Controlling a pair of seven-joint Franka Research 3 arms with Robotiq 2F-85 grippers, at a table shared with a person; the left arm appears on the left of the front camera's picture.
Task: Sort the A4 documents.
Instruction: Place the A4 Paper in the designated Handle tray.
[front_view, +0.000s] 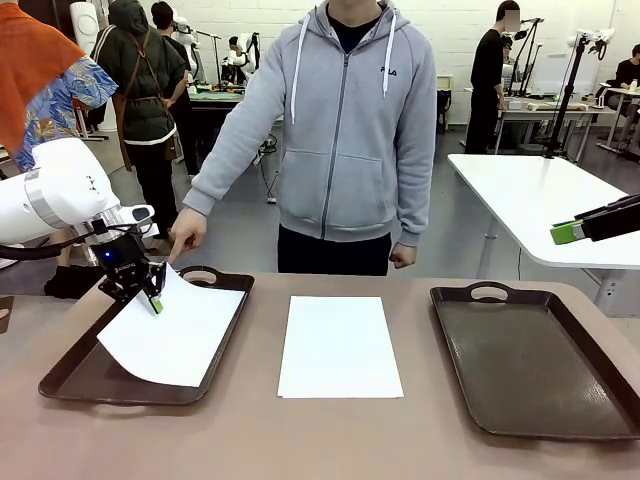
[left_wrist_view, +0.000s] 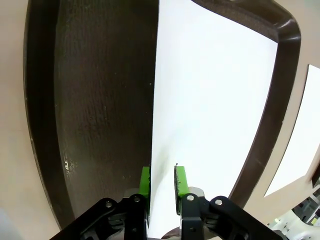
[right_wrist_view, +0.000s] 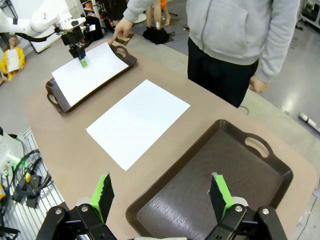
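A4 document (front_view: 175, 335) lies in the left tray (front_view: 75, 378).

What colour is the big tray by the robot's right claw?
Dark brown. The tray shows best in the right wrist view.

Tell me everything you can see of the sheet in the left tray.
The sheet is plain white, blank, thin rectangular paper. It lies skewed in the left tray, mostly flat, with corners lapping onto the rim. At its far edge the left gripper straddles it with pads apart, so it looks unclamped. A person's hand points close by its far corner.
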